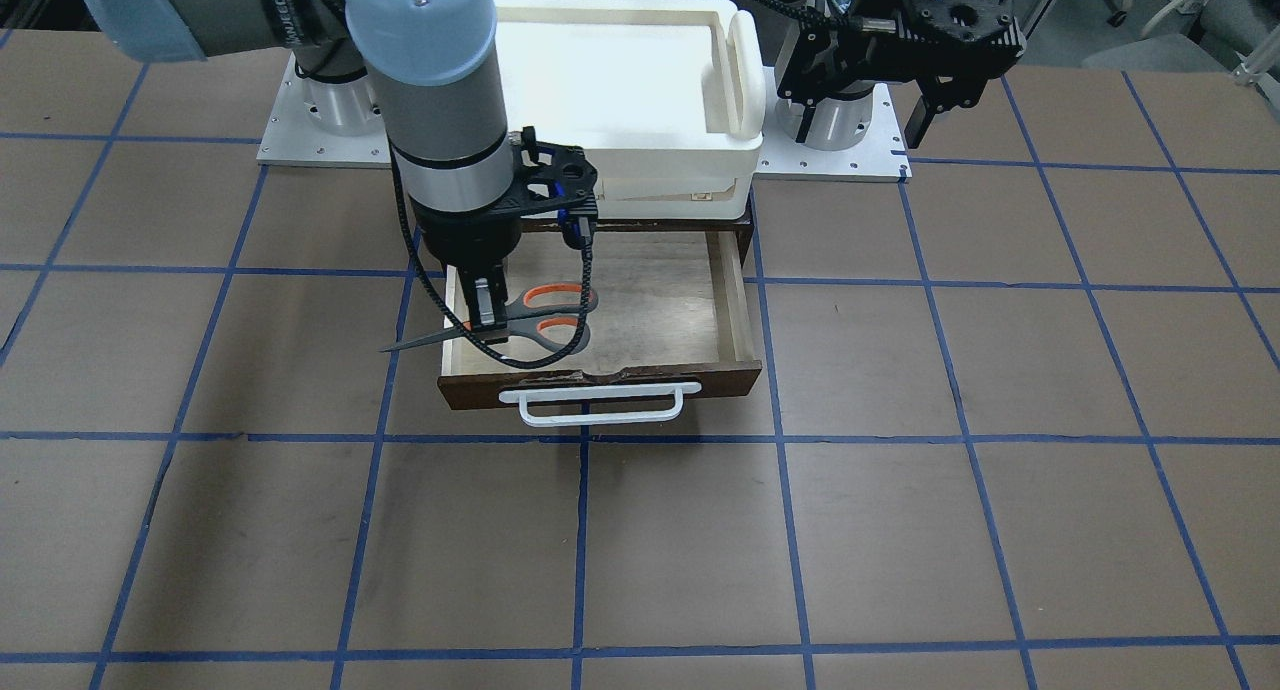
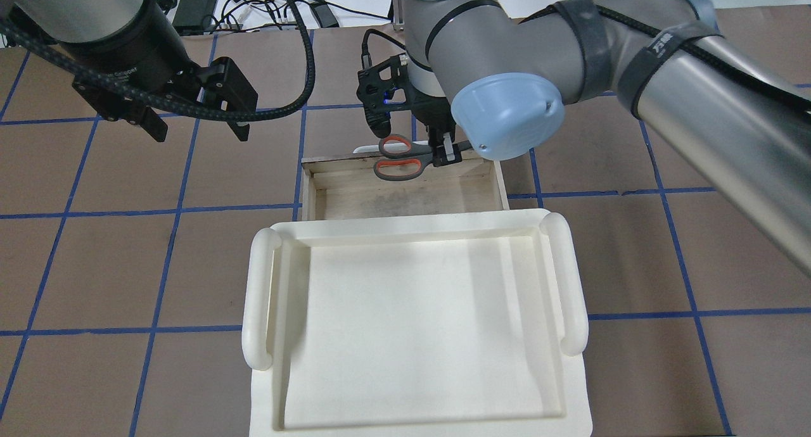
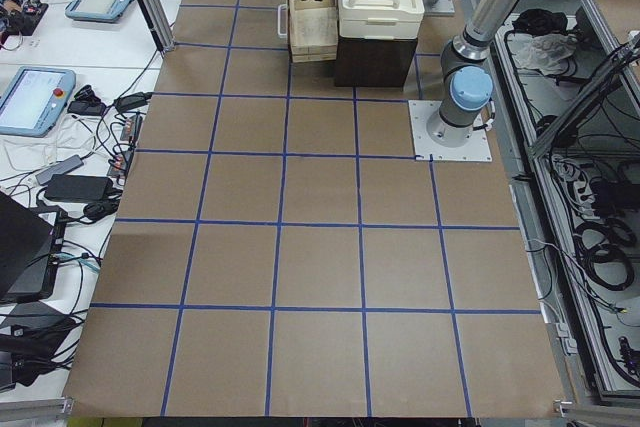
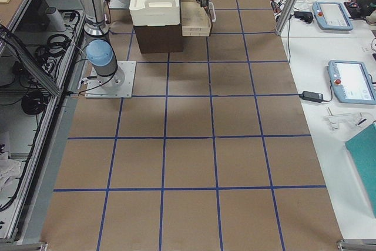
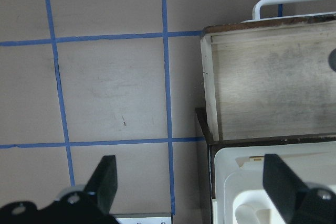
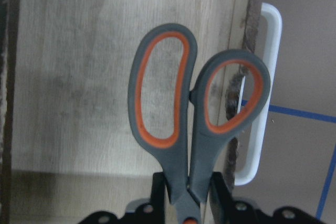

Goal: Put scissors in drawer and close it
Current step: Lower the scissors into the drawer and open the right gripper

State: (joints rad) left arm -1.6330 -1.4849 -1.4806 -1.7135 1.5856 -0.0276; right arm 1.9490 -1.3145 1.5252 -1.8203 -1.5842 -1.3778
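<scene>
The scissors [image 1: 545, 318], grey handles lined orange, hang level in my right gripper [image 1: 485, 315], which is shut on them just behind the loops. They hover above the front part of the open wooden drawer [image 1: 665, 300], blades pointing out past its side wall. In the right wrist view, one loop of the scissors [image 6: 176, 103] is over the plywood floor [image 6: 79, 77] and the other is over the front edge. My left gripper [image 2: 196, 130] is open and empty, off to the side of the drawer [image 2: 393, 199]. It also shows in the left wrist view [image 5: 191, 182].
A white plastic tray-like box [image 2: 412, 335] sits on top of the dark cabinet, above the drawer. The drawer's white bar handle [image 1: 600, 407] sticks out from the chipped front. The brown table carries a blue tape grid [image 1: 780, 440]. Operator desks with devices [image 3: 40, 97] line the table side that the drawer's handle faces.
</scene>
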